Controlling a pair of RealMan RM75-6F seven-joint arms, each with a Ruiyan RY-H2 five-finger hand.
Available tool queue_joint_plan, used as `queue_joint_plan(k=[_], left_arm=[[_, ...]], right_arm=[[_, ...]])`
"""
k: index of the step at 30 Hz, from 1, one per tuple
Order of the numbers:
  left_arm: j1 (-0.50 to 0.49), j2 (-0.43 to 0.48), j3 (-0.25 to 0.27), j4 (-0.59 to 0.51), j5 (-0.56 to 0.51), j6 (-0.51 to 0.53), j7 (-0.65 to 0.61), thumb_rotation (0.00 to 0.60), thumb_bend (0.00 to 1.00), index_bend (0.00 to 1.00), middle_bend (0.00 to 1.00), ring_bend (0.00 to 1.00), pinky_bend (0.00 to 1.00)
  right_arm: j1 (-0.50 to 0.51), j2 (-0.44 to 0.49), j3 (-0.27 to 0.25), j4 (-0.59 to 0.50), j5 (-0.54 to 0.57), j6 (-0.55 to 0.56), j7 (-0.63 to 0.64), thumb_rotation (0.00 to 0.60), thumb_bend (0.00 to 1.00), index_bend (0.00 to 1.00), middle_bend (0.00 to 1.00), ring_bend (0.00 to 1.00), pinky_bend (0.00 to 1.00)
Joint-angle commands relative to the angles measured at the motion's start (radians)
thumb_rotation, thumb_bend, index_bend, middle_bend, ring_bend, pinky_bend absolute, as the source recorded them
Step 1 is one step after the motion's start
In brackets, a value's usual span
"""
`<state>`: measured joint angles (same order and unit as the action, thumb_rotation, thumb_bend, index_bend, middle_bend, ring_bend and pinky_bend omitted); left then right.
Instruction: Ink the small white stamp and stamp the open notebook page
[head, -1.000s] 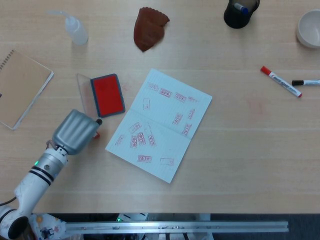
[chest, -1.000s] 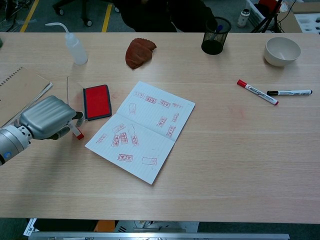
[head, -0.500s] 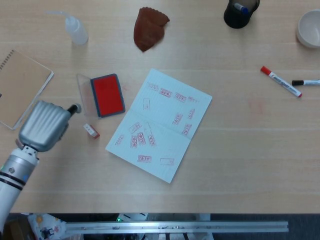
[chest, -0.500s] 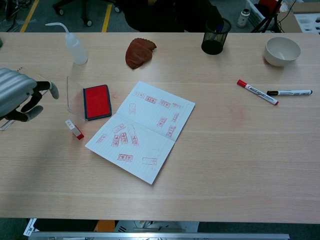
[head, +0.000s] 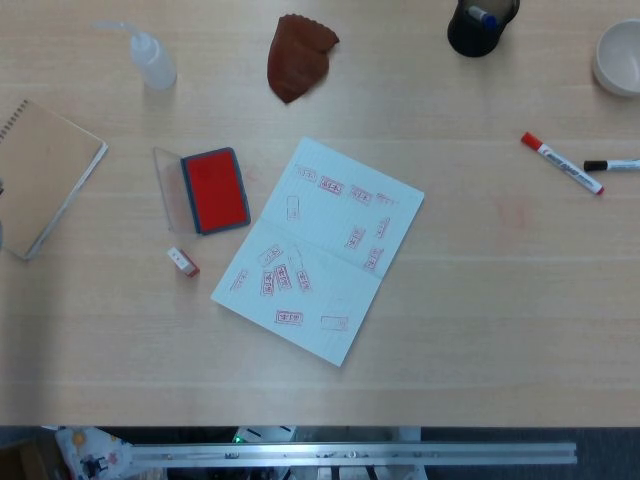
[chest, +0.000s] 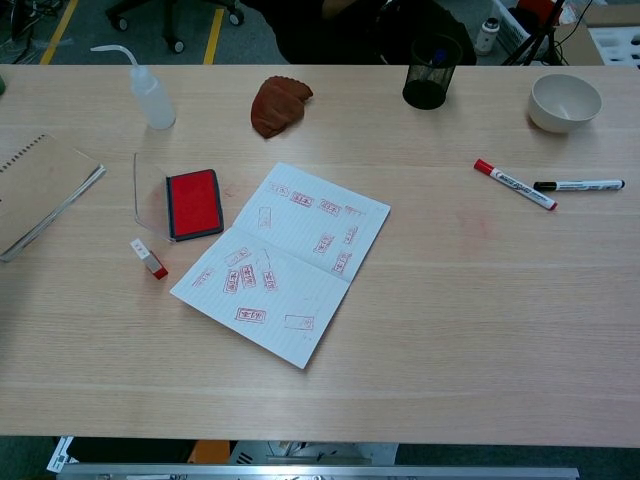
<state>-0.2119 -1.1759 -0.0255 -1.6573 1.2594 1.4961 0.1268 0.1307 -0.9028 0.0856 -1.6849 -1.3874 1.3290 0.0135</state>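
— Since one second ago, what has moved?

— Only the left hand. One second ago it was over the small white stamp, half a second ago it was lifted away to the left, and now neither view shows it. The right hand is also out of both views, so about the fingers of both hands I cannot tell.

— Where is the stamp now?

— It lies on its side on the wooden table, alone, with its red end toward the near right. It is just left of the open notebook and just near of the red ink pad, touching neither.

— And the notebook?

— It lies open and flat, turned at an angle, in the middle of the table. Many red stamp marks are on both pages.

— What is beside the ink pad?

— Its clear lid stands open at its left side. Further left, at the table edge, a closed spiral notebook with a tan cover lies flat.

— And at the far side?

— From left to right: a clear squeeze bottle, a crumpled brown cloth, a black pen cup and a white bowl. A little nearer on the right lie a red marker and a black marker, close together.
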Motion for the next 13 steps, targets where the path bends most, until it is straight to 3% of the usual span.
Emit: queue_joint_plan(k=[1,5,13], left_arm=[[0.050,-0.026,0.013,0.049,0.061,0.072,-0.032,0.600,0.38,0.37,0.61,0.54,0.78],[0.088,-0.030,0.029,0.071,0.102,0.112,-0.047,0.600,0.37,0.38,0.60,0.54,0.75],[0.105,0.019,0.056,0.039,0.159,0.090,0.001,0.600,0.37,0.40,0.59,0.53,0.71]], right_arm=[[0.000,-0.009,-0.004,-0.007,-0.016,0.010,-0.007,0.600,0.21,0.34,0.40,0.30,0.38],[0.001,-0.012,-0.007,-0.015,-0.023,0.012,-0.020,0.600,0.21,0.34,0.40,0.30,0.38],[0.003,-0.014,-0.014,-0.024,-0.032,0.010,-0.034,0.600,0.21,0.34,0.40,0.30,0.38]])
